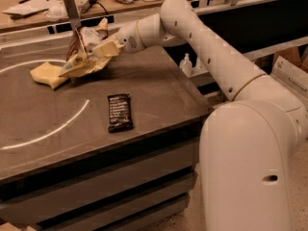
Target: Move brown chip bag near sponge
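The brown chip bag [81, 53] is crumpled, brown and tan-yellow with a white patch. My gripper [102, 48] is starting to open on its right side and holds it at the table's back left, its lower edge close to the tabletop. The pale yellow sponge [47, 74] lies on the table directly left of the bag, touching or slightly under the bag's lower left corner. My arm reaches in from the right across the back of the table.
A flat black bar wrapper [119, 111] lies on the dark table [159, 95] in front of the bag. A white circle line [57, 129] is drawn on the tabletop. A cluttered bench [43, 6] runs behind. A small bottle [186, 64] stands off the right edge.
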